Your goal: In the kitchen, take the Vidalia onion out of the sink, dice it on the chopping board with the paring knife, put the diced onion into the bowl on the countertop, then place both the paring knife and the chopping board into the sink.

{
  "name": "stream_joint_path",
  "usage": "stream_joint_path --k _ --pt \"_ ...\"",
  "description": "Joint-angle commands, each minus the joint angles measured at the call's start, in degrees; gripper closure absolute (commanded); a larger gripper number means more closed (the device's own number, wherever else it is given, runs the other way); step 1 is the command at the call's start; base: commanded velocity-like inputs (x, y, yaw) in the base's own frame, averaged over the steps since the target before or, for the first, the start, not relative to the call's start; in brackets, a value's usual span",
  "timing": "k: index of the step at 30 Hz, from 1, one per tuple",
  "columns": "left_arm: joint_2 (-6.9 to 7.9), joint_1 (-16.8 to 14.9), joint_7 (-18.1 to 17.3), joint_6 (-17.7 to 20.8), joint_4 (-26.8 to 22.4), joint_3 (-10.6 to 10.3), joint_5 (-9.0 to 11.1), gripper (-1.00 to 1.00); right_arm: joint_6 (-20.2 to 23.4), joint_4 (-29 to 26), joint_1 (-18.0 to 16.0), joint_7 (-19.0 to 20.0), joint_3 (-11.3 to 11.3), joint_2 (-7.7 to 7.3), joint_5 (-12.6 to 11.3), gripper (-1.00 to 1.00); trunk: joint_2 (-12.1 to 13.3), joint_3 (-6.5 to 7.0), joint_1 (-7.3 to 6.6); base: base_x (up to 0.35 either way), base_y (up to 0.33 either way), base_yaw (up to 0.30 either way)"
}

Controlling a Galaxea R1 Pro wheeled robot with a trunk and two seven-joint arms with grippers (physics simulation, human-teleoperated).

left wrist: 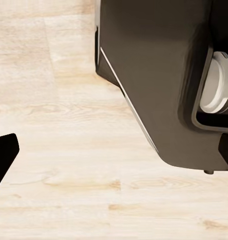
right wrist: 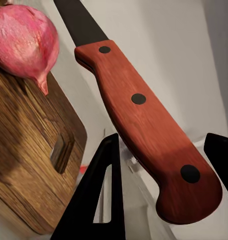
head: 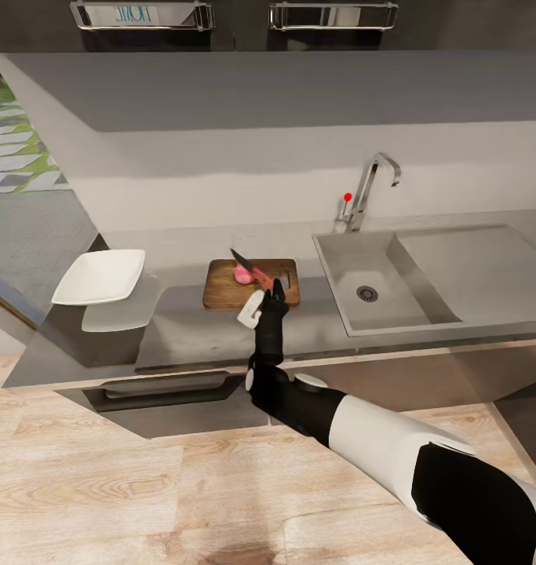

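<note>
My head camera looks down and forward over the countertop point(head: 220, 333), chopping board point(head: 220, 292) and sink point(head: 409, 271). My right wrist camera sits close above the same chopping board point(right wrist: 28, 165) and paring knife point(right wrist: 144, 125). My left wrist camera faces the wooden floor point(left wrist: 68, 150).

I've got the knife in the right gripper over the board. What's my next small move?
Probably lower the paring knife blade onto the onion to begin the cut. The right gripper holds the handle, the onion sits whole on the chopping board, and the blade looks poised right above it.
</note>
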Motion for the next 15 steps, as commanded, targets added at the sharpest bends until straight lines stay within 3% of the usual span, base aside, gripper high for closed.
stream_joint_path --k 1,6,15 --pt "0.07 0.03 -0.1 -0.41 -0.07 -0.35 0.6 -1.0 0.41 0.03 -0.06 -0.15 0.18 0.01 0.42 1.0 -0.1 -0.08 0.03 0.0 0.0 0.0" --pt "0.06 0.03 -0.1 -1.36 -0.05 -0.35 0.6 -1.0 0.46 0.04 -0.05 -0.14 0.13 0.01 1.97 1.0 -0.1 -0.08 0.03 0.0 0.0 0.0" --pt "0.03 0.03 -0.1 -1.41 -0.13 -0.35 0.6 -1.0 0.52 0.03 -0.04 -0.23 0.09 0.01 2.04 1.0 -0.1 -0.08 0.03 0.002 0.0 0.0"
